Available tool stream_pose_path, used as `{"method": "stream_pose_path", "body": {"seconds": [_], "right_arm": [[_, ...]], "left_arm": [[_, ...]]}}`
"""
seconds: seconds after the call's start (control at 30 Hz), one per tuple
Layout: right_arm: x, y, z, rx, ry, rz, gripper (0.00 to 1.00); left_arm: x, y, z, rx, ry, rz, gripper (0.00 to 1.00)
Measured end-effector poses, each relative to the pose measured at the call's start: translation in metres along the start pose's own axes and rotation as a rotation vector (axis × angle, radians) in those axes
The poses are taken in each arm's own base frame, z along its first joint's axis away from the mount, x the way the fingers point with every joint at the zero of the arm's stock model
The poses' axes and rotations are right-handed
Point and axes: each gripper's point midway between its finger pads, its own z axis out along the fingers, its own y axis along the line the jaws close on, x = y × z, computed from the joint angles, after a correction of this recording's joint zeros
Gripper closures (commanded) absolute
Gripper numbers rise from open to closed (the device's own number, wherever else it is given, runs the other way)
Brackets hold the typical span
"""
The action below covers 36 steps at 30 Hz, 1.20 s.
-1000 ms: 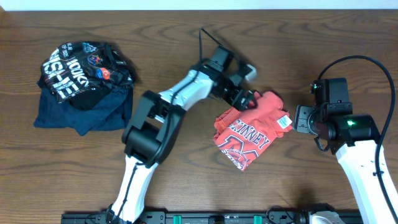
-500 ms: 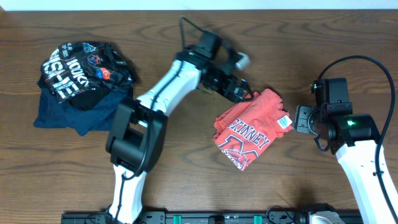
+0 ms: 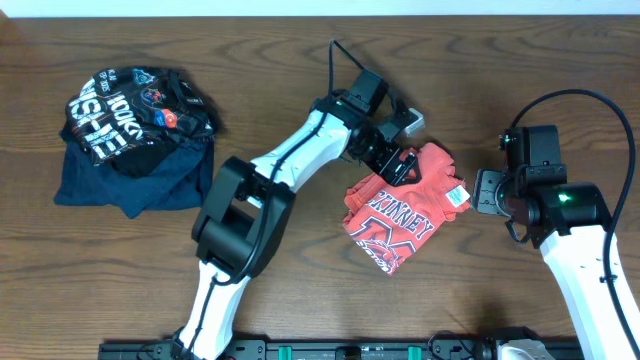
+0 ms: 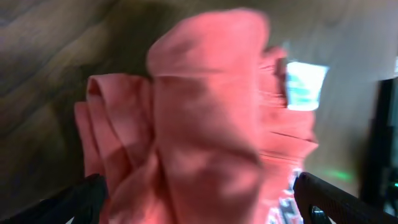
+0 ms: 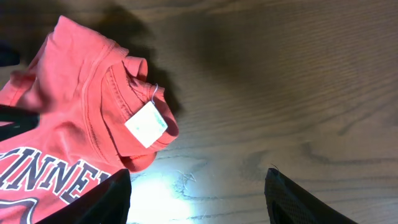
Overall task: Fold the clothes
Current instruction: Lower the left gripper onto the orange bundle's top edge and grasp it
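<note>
T-shirt (image 3: 395, 215) bunched | left claw (image 3: 396, 163) wide open, straddling its edge

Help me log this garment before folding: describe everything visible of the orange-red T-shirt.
The orange-red T-shirt lies crumpled in a heap on the wooden table, right of centre. It looks like soft cotton, with a ribbed collar, a white tag at the neck and white, dark-outlined block lettering facing up. The left pincer is at its upper edge, open, with bunched cloth in its gap; the right pincer is clear of it.
</note>
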Motion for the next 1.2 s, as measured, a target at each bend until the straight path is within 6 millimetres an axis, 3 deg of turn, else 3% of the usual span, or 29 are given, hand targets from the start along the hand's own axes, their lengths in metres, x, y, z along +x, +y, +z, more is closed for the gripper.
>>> {"method": "stream_pose_path", "body": {"seconds": [0.27, 0.5, 0.57, 0.7, 0.83, 1.07, 1.2], "right_arm": [[0.001, 0.0, 0.0, 0.001, 0.002, 0.0, 0.33], [0.001, 0.0, 0.0, 0.0, 0.003, -0.001, 0.33], [0.001, 0.0, 0.0, 0.0, 0.003, -0.001, 0.33], [0.001, 0.0, 0.0, 0.001, 0.003, -0.001, 0.33], [0.001, 0.0, 0.0, 0.001, 0.004, -0.001, 0.33], [0.001, 0.0, 0.0, 0.001, 0.003, 0.0, 0.33], [0.001, 0.0, 0.0, 0.001, 0.004, 0.0, 0.33]], "left_arm": [[0.007, 0.028, 0.019, -0.076, 0.013, 0.008, 0.02], [0.008, 0.029, 0.02, -0.084, 0.02, 0.013, 0.0], [0.009, 0.026, 0.019, -0.069, 0.026, 0.006, 0.04], [0.016, 0.019, 0.021, -0.027, 0.042, -0.019, 0.24], [0.023, 0.006, 0.027, 0.045, 0.057, -0.032, 0.32], [0.032, -0.011, 0.036, 0.137, 0.08, -0.063, 0.93], [0.032, -0.017, 0.037, 0.164, 0.079, -0.059, 0.94]]}}
